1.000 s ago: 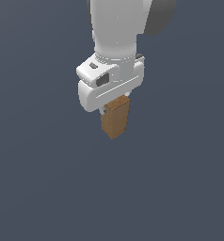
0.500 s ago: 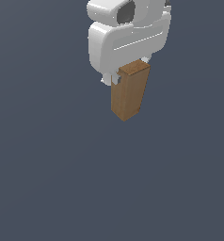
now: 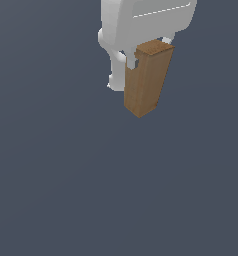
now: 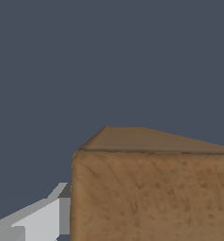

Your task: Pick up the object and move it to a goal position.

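Exterior view shows the white two-fingered gripper [image 3: 141, 60] of the Panda arm holding the small brown wood-textured rectangular block [image 3: 147, 82] near its upper end, its fingers clenched on the wood, so the block hangs tilted below the hand against a plain dark grey-blue backdrop, with no surface touching it. The grasp sits high on the block, which leaves most of its length hanging free; my judgement is that a quick swing or sudden stop could make it pivot between the pads or slide out. No goal marker is visible in either view, so how far the carry has to go cannot be told. Wrist view is filled at the lower right by the block [image 4: 151, 193], with one pale finger [image 4: 38, 221] beside it, so that camera has part of its view blocked.
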Available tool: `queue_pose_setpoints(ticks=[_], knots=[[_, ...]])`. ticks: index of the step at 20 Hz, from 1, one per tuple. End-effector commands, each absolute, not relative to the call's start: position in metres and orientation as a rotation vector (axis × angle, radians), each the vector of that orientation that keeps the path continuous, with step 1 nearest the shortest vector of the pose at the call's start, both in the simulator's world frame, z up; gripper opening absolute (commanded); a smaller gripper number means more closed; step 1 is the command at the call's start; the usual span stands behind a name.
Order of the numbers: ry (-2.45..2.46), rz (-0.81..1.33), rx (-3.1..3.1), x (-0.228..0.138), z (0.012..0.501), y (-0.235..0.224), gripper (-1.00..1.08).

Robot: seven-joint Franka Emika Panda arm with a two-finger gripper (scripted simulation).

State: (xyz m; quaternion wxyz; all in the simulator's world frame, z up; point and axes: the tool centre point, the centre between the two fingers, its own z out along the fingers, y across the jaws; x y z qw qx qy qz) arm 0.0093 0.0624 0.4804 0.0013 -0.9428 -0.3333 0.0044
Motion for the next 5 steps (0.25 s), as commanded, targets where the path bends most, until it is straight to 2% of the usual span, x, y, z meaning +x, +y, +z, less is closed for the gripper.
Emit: queue_pose_setpoints(ticks=[1,5], knots=[[-1.046,0.000,-2.962,0.0092,0.4902,0.0641,-1.00],[-1.046,0.000,-2.962,0.0096,0.4921,0.0648,-1.00]])
